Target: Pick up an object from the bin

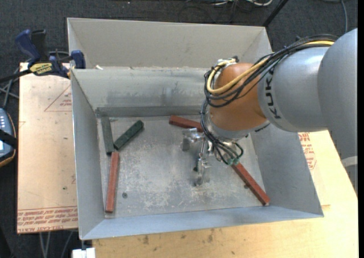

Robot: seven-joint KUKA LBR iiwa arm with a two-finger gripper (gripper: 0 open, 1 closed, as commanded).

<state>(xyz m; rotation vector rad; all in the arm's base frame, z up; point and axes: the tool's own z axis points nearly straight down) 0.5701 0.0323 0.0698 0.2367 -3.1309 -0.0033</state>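
A grey metal bin (85, 154) is seen from above, with sloping walls and a flat, scuffed floor. A large grey robot arm (318, 92) is brought in from the right, and its wrist is wrapped in a rounded orange cover (239, 100) that is looped with black and yellow cables (219, 78). Below the cover, the gripper (199, 178) is pointed down into the bin, and its tip is seen low over a bare patch of floor a little right of the middle. Whether the gripper is spread or closed cannot be told, as its tip is seen only as one narrow metal shape.

Five slim bars are scattered over the floor. A short red-brown bar (182, 121) is laid behind the gripper, near the back wall, with one end hidden under the wrist. A long red-brown bar (250, 183) is laid on a slant just to the gripper's right, running toward the front right corner. These two are the things nearest the gripper. Well apart, on the left side, a dark green bar (128, 135) is laid on a slant, a grey bar (107, 134) is set along the left wall, and a second long red-brown bar (112, 182) is stretched toward the front left corner
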